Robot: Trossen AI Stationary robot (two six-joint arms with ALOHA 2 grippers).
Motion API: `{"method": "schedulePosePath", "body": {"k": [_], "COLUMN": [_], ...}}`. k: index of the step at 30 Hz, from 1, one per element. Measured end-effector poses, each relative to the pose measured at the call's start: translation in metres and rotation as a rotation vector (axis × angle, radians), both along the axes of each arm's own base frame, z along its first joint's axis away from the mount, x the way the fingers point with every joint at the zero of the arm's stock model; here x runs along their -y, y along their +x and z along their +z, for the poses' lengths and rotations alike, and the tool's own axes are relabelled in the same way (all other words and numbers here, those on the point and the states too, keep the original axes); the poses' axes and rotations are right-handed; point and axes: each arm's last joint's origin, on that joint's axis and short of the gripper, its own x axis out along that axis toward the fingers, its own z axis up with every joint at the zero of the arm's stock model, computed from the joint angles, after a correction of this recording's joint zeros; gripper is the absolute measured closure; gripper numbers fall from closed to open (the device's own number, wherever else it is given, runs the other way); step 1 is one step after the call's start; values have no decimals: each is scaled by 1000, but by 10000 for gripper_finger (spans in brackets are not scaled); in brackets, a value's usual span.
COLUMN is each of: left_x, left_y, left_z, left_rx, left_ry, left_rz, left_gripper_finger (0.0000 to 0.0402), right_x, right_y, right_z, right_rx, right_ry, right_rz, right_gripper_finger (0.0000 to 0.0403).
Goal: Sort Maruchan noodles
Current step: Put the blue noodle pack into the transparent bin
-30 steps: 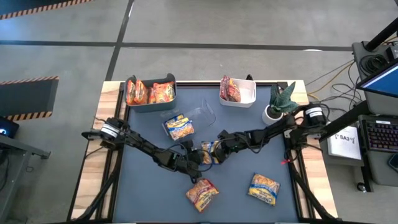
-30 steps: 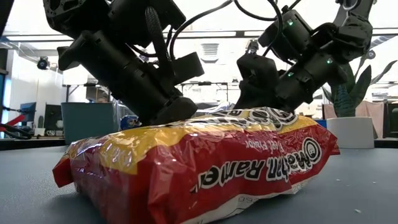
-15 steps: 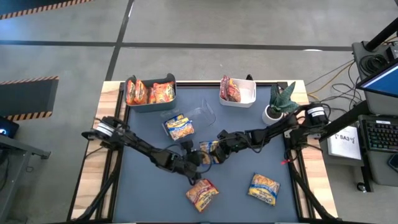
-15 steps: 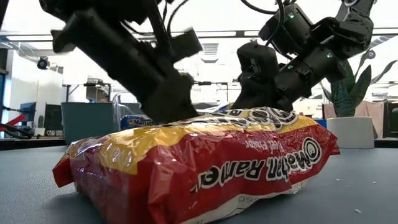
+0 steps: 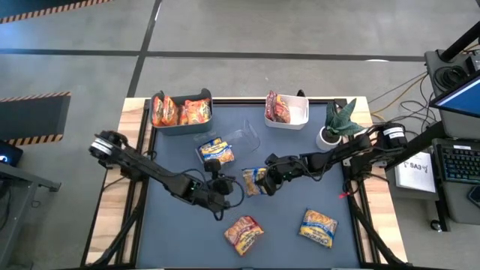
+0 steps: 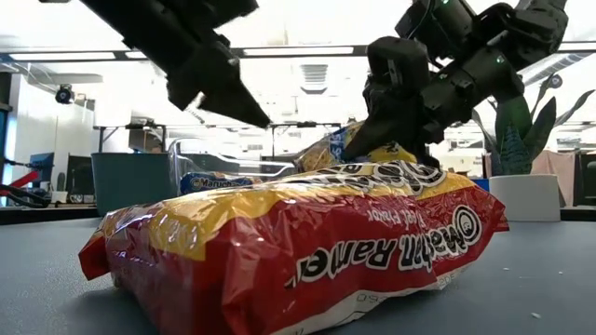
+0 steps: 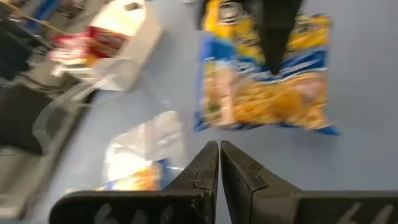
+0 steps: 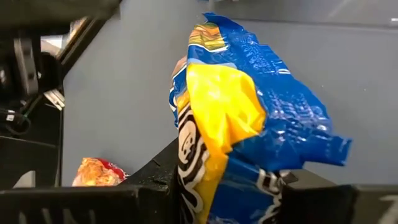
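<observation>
The right gripper (image 8: 224, 186) had its jaws clamped on a blue-yellow noodle packet (image 8: 249, 118); left gripper (image 7: 219, 163) jaws together, nearby. Next, probably carrying it to the clear bin (image 5: 238, 135).

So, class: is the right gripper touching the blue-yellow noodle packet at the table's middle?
Touching. The right wrist view shows the blue-yellow packet pinched between the right gripper fingers; the low view shows it lifted off the table.
</observation>
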Motion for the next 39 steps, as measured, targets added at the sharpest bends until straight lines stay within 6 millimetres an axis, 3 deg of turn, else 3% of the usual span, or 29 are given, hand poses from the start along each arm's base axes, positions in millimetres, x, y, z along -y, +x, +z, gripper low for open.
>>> {"method": "schedulePosePath", "body": {"k": [8,14,23,31,34,39], "left_x": [-19,-35,-51,-55,-54,-54], "left_y": [-39,-73,-106,-115,-115,-114], "left_z": [26,33,46,47,46,44], "left_rx": [73,161,303,319,315,303], "left_ry": [40,43,14,8,9,14], "left_rz": [60,99,112,112,110,107], "left_gripper_finger": [401,401,401,402,402,401], "right_x": [0,-2,2,25,41,69], "right_y": [0,14,44,62,70,86], "right_z": [12,35,94,155,162,144], "right_rx": [45,125,24,-59,-73,-152], "right_ry": [-17,-66,-303,-554,-585,-619], "right_rz": [13,44,22,-73,-104,-173], "right_gripper_finger": [287,290,291,291,291,291]}}
